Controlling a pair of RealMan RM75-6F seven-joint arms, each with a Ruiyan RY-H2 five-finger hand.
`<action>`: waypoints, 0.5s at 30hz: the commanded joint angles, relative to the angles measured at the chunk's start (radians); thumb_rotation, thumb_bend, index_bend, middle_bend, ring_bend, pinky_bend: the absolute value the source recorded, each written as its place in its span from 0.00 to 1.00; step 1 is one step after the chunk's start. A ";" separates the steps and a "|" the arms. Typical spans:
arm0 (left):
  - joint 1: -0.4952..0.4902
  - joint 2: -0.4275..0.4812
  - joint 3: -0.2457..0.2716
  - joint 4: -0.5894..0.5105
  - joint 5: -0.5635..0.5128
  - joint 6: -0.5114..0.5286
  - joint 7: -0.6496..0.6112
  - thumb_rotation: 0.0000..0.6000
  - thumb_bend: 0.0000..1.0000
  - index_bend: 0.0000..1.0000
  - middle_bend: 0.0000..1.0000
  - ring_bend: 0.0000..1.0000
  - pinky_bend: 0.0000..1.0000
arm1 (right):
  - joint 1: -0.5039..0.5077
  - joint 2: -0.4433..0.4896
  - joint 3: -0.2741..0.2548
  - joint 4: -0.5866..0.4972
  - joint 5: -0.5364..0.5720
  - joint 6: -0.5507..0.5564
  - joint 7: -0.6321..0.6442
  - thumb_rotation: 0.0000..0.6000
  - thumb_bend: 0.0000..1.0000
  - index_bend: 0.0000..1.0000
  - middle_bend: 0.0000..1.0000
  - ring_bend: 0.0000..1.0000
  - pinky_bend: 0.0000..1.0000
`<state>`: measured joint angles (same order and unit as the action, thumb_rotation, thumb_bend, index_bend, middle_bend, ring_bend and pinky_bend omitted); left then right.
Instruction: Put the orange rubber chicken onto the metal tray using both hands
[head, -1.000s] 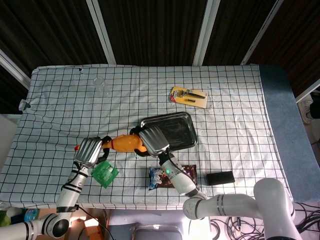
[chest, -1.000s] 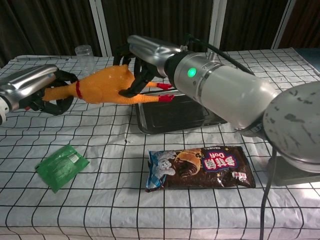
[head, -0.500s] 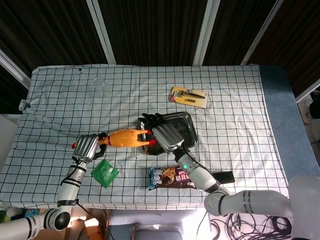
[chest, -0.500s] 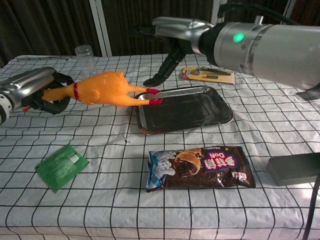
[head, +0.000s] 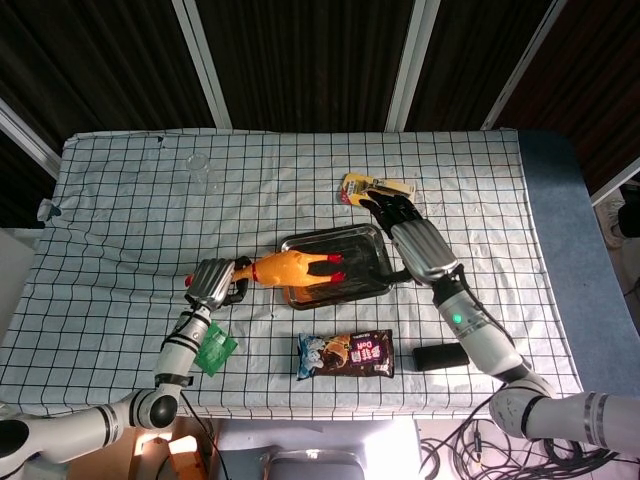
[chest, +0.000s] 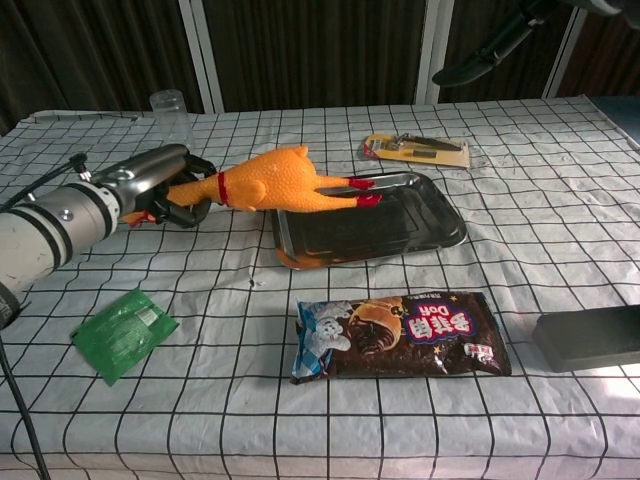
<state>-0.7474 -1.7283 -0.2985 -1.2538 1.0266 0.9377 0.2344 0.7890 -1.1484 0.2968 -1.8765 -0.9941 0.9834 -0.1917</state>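
The orange rubber chicken (head: 288, 268) (chest: 275, 181) hangs level over the left end of the metal tray (head: 366, 264) (chest: 425, 222), red feet pointing right above the tray floor. My left hand (head: 213, 282) (chest: 160, 190) grips its head and neck at the left. Whether its body touches the tray rim I cannot tell. My right hand (head: 415, 240) is open and raised to the right of the tray, fingers spread, holding nothing. In the chest view only its dark fingertips (chest: 487, 48) show at the top edge.
A brown snack bag (head: 346, 355) (chest: 402, 335) lies in front of the tray. A green packet (head: 211, 349) (chest: 124, 330) lies front left, a black box (head: 441, 356) (chest: 588, 338) front right. A yellow tool card (head: 376, 187) (chest: 417, 148) sits behind the tray, a clear cup (head: 199, 165) (chest: 171, 110) far left.
The right hand let go of the chicken and swung up and to the right. The left hand carried the chicken rightward, so its body and feet now hang over the tray.
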 joint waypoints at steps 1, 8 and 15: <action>-0.081 -0.096 -0.046 0.124 -0.049 -0.051 0.006 1.00 0.80 0.61 0.83 0.56 0.78 | -0.004 0.036 0.018 0.005 0.030 -0.009 0.012 1.00 0.12 0.00 0.00 0.00 0.00; -0.150 -0.194 -0.079 0.241 -0.077 -0.071 0.000 1.00 0.79 0.60 0.81 0.56 0.75 | -0.008 0.080 0.023 0.024 0.071 -0.025 0.021 1.00 0.12 0.00 0.00 0.00 0.00; -0.166 -0.252 -0.084 0.300 -0.087 -0.045 0.012 1.00 0.69 0.49 0.60 0.44 0.64 | -0.006 0.113 0.031 0.032 0.112 -0.038 0.023 1.00 0.12 0.00 0.00 0.00 0.00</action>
<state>-0.9065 -1.9457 -0.3790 -0.9892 0.9472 0.8813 0.2414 0.7828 -1.0506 0.3203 -1.8475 -0.8988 0.9448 -0.1702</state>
